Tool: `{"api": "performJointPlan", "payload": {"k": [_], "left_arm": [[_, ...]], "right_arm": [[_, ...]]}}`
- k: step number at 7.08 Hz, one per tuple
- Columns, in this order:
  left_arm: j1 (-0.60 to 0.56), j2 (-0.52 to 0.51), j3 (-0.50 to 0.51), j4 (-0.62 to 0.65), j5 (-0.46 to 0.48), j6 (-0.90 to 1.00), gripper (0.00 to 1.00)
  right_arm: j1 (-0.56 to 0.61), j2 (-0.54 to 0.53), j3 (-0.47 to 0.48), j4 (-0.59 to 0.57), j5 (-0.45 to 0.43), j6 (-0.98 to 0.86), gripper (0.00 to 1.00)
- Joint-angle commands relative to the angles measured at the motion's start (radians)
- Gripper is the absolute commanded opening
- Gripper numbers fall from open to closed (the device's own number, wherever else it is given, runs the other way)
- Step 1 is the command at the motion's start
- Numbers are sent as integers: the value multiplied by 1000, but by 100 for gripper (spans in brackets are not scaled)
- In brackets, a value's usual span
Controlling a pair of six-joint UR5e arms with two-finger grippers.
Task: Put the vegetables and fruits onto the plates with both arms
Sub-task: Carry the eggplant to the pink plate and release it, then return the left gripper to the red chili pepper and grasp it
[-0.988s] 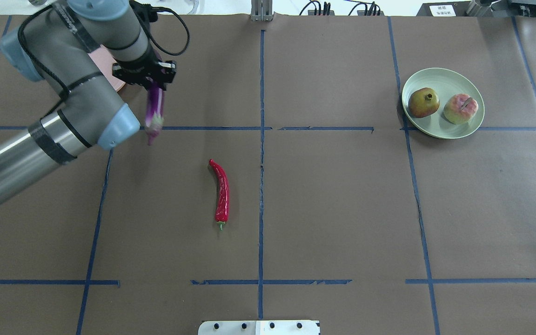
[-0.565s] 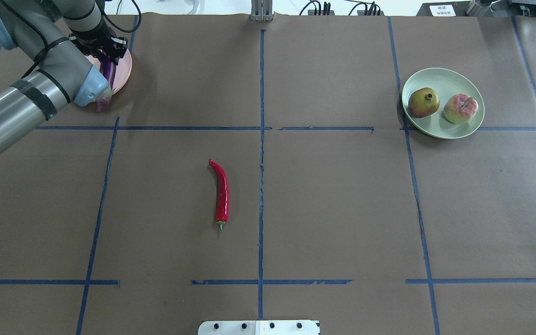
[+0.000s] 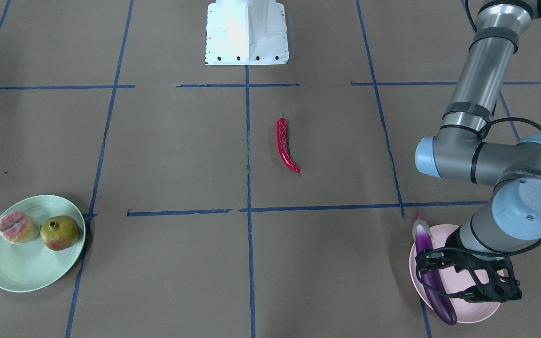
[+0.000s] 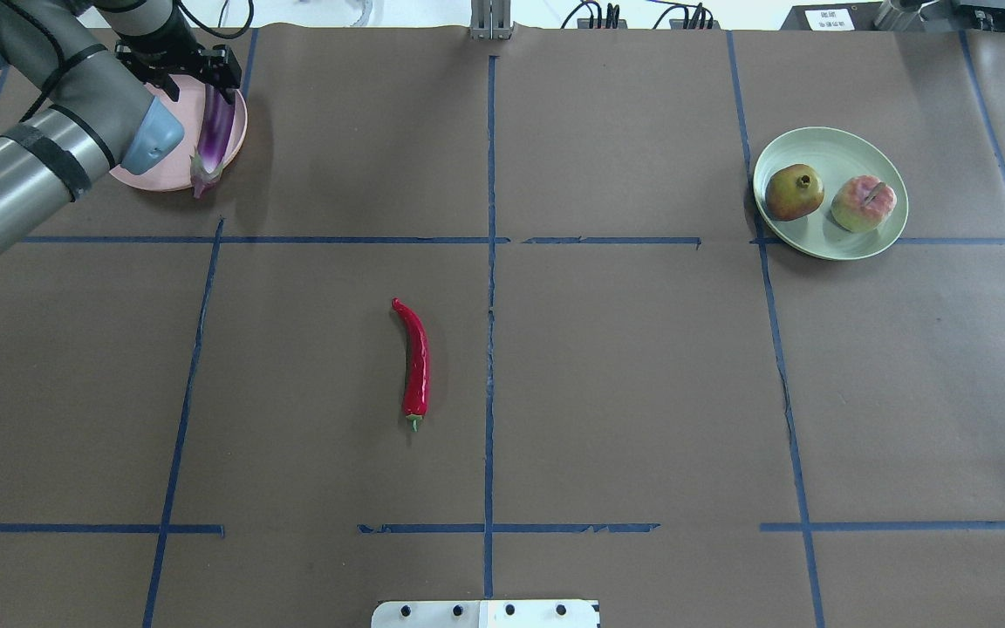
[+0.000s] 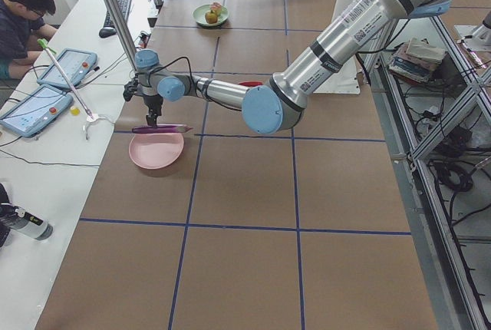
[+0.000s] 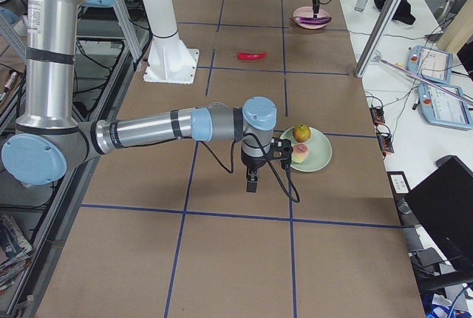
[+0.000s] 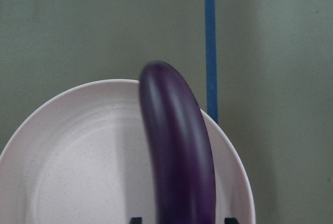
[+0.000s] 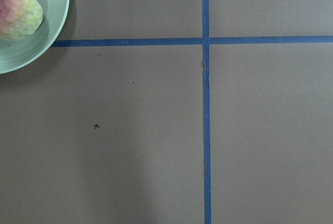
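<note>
The left gripper (image 5: 154, 121) has released the long glossy purple eggplant (image 4: 213, 135), now lying on the round pale pink plastic plate (image 4: 162, 170) at the surface's (image 4: 607, 375) 10 o'clock in the overhead view. The stem cap (image 4: 201, 183) overhangs the rim at 5 o'clock. Right gripper (image 6: 252, 183) state: wide open, empty.
</note>
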State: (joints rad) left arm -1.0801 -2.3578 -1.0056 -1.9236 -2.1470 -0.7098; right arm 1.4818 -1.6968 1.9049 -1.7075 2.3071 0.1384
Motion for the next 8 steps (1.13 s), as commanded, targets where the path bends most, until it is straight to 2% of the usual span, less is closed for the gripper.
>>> {"api": "performJointPlan", "payload": {"k": [1,2,3,5,6,8], "left_arm": [[-6,130,-330,168,-50,-17,100],[58,176,-499,263,-45,-124,100],[172,186,-598,317,11,-240,100],[483,149,-636,325,268,-487,100],[568,126,-624,321,336,-557,94],[623,112,-620,313,351,-580,92]], "right_arm": [[0,0,-1,19,2,3,100],[0,0,-1,19,2,3,100],[0,0,-1,19,2,3,100],[0,0,-1,20,2,1,100],[0,0,-1,20,2,1,100],[2,0,-1,20,2,1,100]]}}
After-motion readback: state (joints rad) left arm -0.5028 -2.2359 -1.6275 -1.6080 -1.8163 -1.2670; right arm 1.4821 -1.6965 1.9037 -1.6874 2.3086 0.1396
